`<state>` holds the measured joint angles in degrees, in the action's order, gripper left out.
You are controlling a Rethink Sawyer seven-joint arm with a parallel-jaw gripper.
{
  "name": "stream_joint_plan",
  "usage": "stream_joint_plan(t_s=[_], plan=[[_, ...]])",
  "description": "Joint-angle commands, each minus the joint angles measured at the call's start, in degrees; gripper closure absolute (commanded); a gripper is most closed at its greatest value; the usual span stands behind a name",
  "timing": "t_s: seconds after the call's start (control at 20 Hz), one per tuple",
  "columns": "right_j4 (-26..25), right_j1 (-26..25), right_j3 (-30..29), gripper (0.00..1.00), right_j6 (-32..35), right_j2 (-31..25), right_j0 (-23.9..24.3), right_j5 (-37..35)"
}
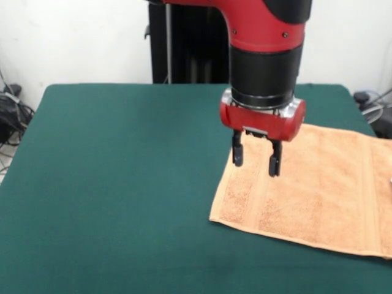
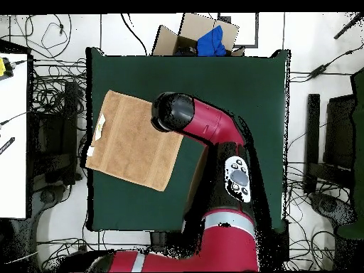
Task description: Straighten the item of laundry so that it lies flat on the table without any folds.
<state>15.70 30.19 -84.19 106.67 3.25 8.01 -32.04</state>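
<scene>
The light orange-tan towel (image 1: pixel 318 196) lies spread flat at the right side of the dark green table (image 1: pixel 122 184) in the front view, its far end running off the picture's right edge. A woven band runs near its left end. In the overhead view the towel (image 2: pixel 128 146) lies at the table's (image 2: pixel 234 92) left edge, slightly rotated, with a small white tag (image 2: pixel 101 126) near its left side. My gripper (image 1: pixel 256 160) hangs open and empty well above the towel's upper left corner. In the overhead view the arm's wrist (image 2: pixel 174 112) hides the gripper.
A cardboard box (image 2: pixel 195 35) with a blue item sits beyond the table's top edge in the overhead view. Cables and equipment lie on the floor at both sides. The robot pedestal (image 1: pixel 184 43) stands behind the table's far edge.
</scene>
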Motion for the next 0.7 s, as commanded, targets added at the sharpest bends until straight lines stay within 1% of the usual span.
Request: stream_joint_plan(t_s=[0.05, 0.1, 0.15, 0.2, 0.45, 0.7], plan=[[-3.45, 3.34, -4.52, 0.0, 2.86, -2.03, -0.35, -7.41], [-2.24, 2.0, -6.1, 0.0, 2.01, -4.84, 1.42, -4.11], [-2.38, 2.05, -6.31, 0.0, 2.42, -4.44, 1.08, -4.09], [-3.05, 2.57, -5.56, 0.0, 3.45, -2.7, -0.18, -5.14], [-3.17, 2.0, -4.68, 0.0, 3.75, -2.65, -0.52, -5.81], [-2.79, 1.62, -5.29, 0.0, 3.97, -3.15, -0.32, -4.92]])
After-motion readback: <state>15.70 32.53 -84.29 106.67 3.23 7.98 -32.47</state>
